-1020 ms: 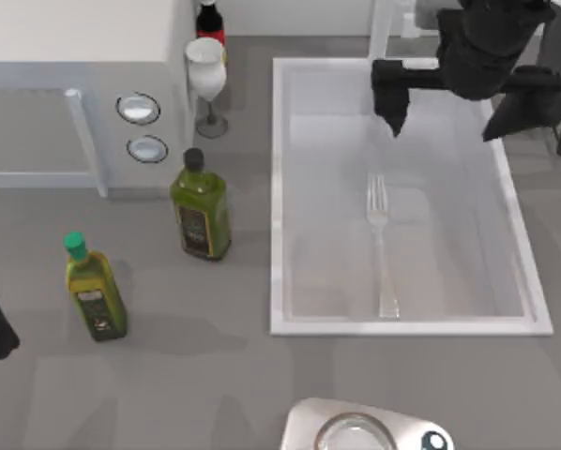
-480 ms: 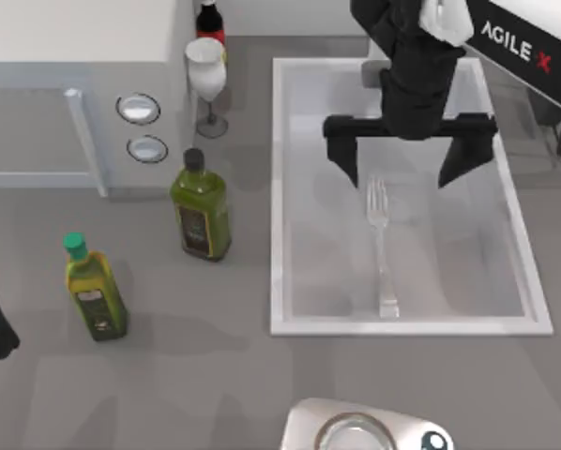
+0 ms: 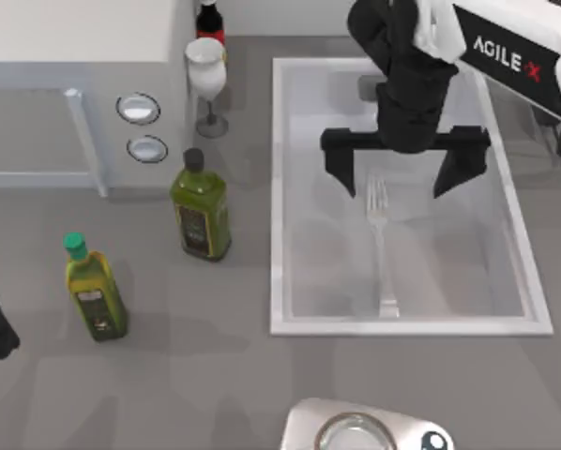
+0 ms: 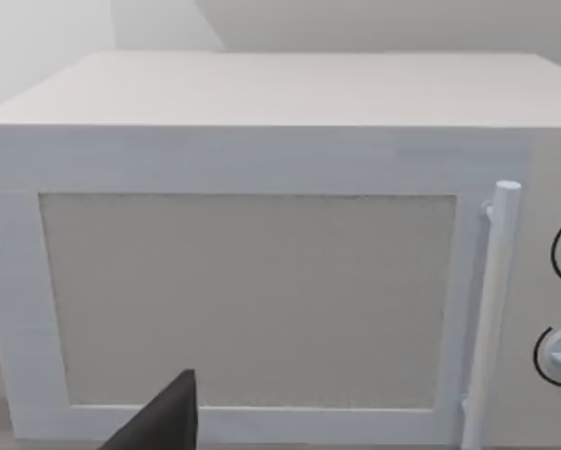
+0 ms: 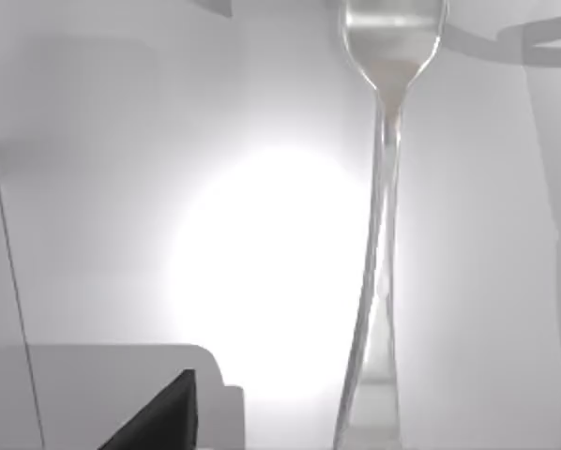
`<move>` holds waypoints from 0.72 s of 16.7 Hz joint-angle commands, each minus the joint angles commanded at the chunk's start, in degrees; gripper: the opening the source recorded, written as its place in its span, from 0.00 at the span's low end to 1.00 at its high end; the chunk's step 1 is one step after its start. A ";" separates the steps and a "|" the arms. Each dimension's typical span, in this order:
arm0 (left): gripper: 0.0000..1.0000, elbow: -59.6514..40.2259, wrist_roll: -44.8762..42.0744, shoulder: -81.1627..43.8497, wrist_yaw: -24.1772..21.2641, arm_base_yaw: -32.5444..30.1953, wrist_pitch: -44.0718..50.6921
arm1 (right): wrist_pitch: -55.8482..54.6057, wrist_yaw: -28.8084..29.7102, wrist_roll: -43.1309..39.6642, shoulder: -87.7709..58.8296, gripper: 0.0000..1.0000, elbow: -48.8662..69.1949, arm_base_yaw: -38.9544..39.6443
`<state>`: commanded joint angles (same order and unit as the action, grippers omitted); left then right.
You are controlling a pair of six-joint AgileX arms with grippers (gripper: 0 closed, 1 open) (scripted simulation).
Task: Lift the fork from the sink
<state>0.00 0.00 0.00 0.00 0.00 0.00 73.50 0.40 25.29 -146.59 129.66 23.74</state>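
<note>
**A:** What has changed for us in the last second? Our right end effector [image 3: 405, 173] was up at the far right corner of the sink [image 3: 279, 202], turned askew. Now it hangs squarely over the basin, its two fingers spread across the fork [image 3: 381, 246] near the tine end.

**B:** And over the last half second it has barely shifted, so we take it that the swing-in is done and we are settling into line before going down.

**A:** That puts us at the approach, with the lift itself not yet begun. The fork lies flat on the sink floor, tines toward the far wall, handle running toward the near rim.

**B:** How do the fingers stand?

**A:** Wide apart, one on each side of the fork's line, gripping nothing. From above we cannot be sure how high they sit over the floor; they look to be clear of the fork.

**B:** The right wrist view agrees: the fork [image 5: 382, 234] runs straight away below us, bare, nothing closed on it.

**A:** Our left end effector [image 4: 163, 422] is parked off the left edge of the counter [image 3: 215, 375], facing the microwave [image 4: 252, 272].
</note>
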 joint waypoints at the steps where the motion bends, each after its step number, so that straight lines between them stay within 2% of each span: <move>1: 1.00 0.00 0.00 0.00 0.00 0.00 0.00 | -2.54 0.01 0.01 -0.89 1.00 -1.55 0.03; 7: 1.00 0.00 0.00 0.00 0.00 0.00 0.00 | -19.49 0.11 0.16 -6.97 1.00 -11.51 0.30; 12: 1.00 0.00 0.00 0.00 0.00 0.00 0.00 | -21.28 0.12 0.20 -7.99 1.00 -12.87 0.35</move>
<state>0.00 0.00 0.00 0.00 0.00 0.00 52.22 0.52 25.49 -154.57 116.80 24.10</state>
